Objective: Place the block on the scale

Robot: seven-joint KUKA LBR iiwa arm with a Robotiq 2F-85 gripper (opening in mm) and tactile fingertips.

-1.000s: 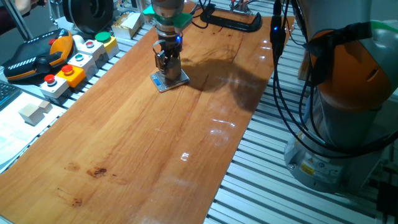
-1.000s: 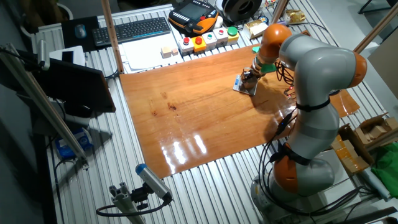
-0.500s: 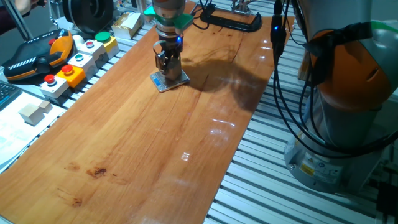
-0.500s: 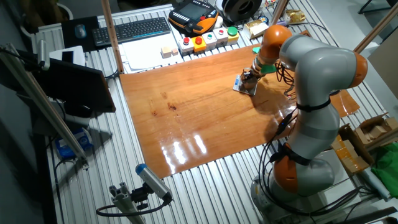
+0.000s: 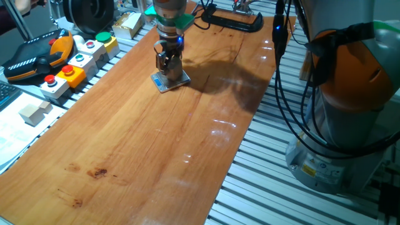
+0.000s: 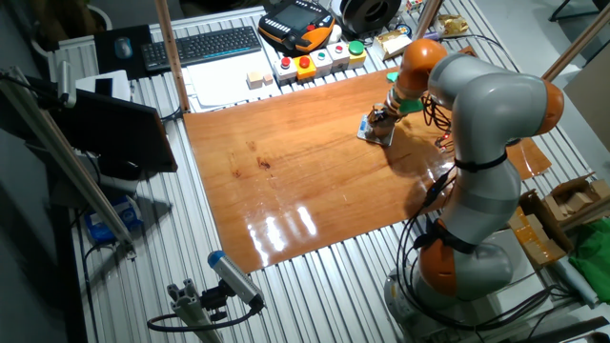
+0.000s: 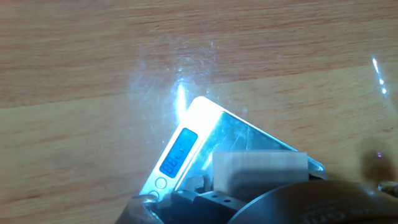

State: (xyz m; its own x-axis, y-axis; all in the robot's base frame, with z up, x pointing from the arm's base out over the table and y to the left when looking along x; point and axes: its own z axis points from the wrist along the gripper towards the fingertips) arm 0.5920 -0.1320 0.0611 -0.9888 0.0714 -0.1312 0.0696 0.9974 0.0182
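Note:
The scale (image 5: 164,85) lies on the wooden table near its far left edge. In the hand view it (image 7: 230,134) is a silver plate with a lit blue display. My gripper (image 5: 169,70) points straight down over it, its fingers opening around the block (image 7: 260,171). The block looks pale and blurred and sits at the plate's surface. Whether it rests its full weight there I cannot tell. In the other fixed view the gripper (image 6: 380,118) stands on the scale (image 6: 371,134) a little right of the table's middle. A dark finger (image 7: 202,198) shows at the bottom of the hand view.
Button boxes (image 5: 69,70) and an orange-black pendant (image 5: 37,59) line the table's left edge. A pale joined pair of blocks (image 5: 34,111) lies on paper beside it. A black clamp (image 5: 231,22) lies at the far end. The arm's base (image 5: 337,125) stands to the right.

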